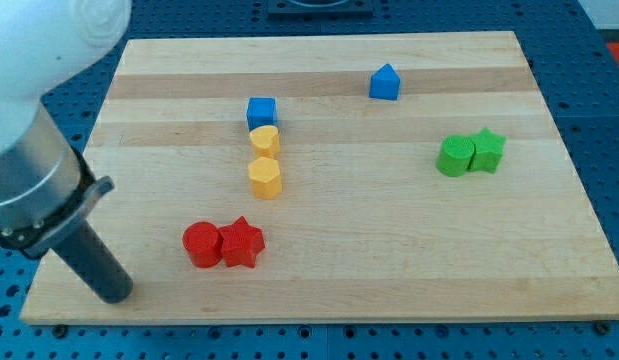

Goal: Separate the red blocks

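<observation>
Rod tip down on the wooden board at its near-left corner, holding nothing, clear of every block. Nearest: red cylinder, to the tip's right, touching the red star on its right side. Farther back: yellow hexagon, yellow heart, blue cube in a column. Blue triangle block far, right of centre. Green pair touching, right.

Arm at view's left, dark rod slanting down-right, my tip near view's bottom-left.
</observation>
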Available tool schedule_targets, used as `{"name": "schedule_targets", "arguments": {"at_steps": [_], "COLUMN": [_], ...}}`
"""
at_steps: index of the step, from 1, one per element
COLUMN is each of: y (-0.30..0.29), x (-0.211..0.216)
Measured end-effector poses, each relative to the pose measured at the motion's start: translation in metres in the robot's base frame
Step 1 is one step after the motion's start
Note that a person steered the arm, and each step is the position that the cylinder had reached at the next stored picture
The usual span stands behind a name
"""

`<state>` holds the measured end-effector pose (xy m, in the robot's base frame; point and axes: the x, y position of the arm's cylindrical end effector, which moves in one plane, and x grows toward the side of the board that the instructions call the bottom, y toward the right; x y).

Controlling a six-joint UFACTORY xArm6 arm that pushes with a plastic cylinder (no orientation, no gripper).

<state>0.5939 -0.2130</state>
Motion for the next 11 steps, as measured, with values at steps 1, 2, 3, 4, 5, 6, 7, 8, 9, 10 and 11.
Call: {"name": "schedule_targets", "arguments": {"at_steps": [1,2,3,4,5,6,7,8,9,10,11], "y": [0.000,0.016,0.043,0.071,0.094,0.118,0.139,0.163,0.183,0.193,0.193], "x": [-0.022,-0.024,-0.025,-0.028,-0.029,-0.030,-0.037,-0.041,-0.042,-0.046,-0.058]}}
